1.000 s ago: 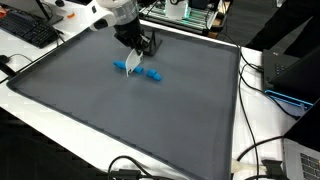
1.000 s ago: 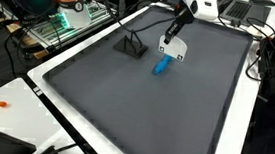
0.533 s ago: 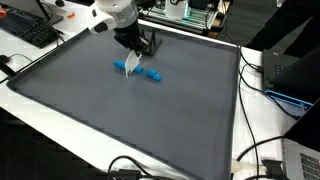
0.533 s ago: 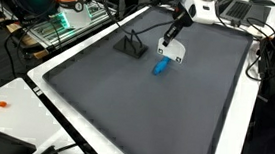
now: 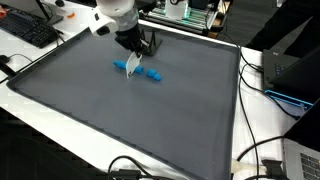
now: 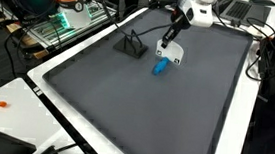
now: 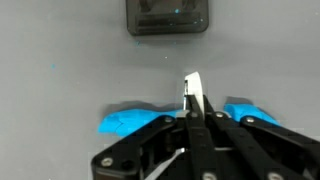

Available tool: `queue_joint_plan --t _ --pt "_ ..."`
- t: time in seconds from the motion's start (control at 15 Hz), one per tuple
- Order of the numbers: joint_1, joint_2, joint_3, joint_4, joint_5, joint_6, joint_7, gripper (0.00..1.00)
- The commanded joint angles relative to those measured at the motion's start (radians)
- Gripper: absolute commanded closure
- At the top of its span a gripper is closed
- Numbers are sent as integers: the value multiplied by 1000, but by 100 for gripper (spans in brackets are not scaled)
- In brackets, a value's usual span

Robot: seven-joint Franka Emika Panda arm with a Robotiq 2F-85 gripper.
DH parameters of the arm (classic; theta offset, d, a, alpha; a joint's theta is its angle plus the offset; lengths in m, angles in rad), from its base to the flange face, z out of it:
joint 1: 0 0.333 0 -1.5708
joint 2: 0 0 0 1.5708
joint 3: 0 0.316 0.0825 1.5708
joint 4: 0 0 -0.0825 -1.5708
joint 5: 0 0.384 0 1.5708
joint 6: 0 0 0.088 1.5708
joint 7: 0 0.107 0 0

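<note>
My gripper (image 5: 133, 58) is shut on a thin white piece (image 5: 133, 69) and holds it upright just over a blue object (image 5: 151, 75) that lies on the grey mat (image 5: 120, 110). In an exterior view the gripper (image 6: 170, 42) holds the white piece (image 6: 174, 54) right beside the blue object (image 6: 162, 66). In the wrist view the white piece (image 7: 193, 88) sticks out between the closed fingers (image 7: 194, 104), and the blue object (image 7: 130, 121) shows on both sides of them. I cannot tell whether the white piece touches the blue object.
A small black box-like object (image 7: 168, 16) stands on the mat beyond the gripper; it also shows in an exterior view (image 6: 132, 45). A keyboard (image 5: 28, 30), cables (image 5: 262, 80) and lab gear ring the mat's raised edge.
My gripper has shifted very slightly with the white piece still in it. The blue object has not moved.
</note>
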Motion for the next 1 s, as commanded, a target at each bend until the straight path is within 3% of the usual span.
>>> queue_joint_plan --t 0.0,0.93 --pt "-4 15 -1 -36 -25 41 -6 99" --pt "-16 2 25 -60 27 53 -40 99"
